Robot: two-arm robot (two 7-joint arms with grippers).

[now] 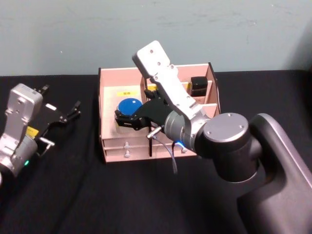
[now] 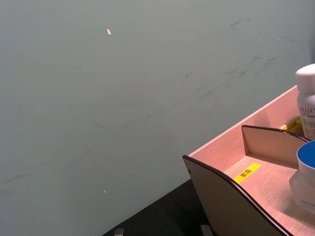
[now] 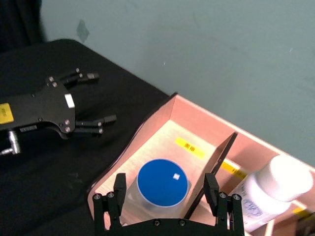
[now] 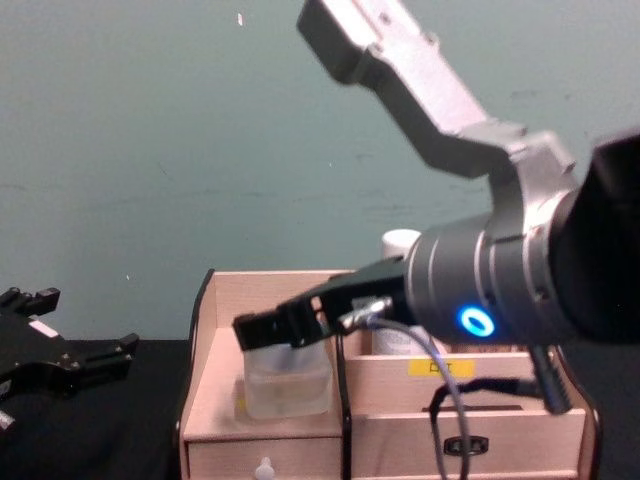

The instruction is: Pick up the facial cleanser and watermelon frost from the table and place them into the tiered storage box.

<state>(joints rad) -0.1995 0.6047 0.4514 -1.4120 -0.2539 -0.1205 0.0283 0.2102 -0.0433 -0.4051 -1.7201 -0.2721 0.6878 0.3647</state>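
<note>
Watermelon frost (image 1: 130,107) and facial cleanser (image 3: 268,191) inside tiered storage box (image 1: 108,106).

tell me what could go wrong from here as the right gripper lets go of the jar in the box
The right gripper straddles the watermelon frost, and one finger sits right at the dark divider, so lifting out could snag it. The jar stands near the tiered storage box's front rim; a nudge might tip it. The left gripper is open, parked aside.
</note>
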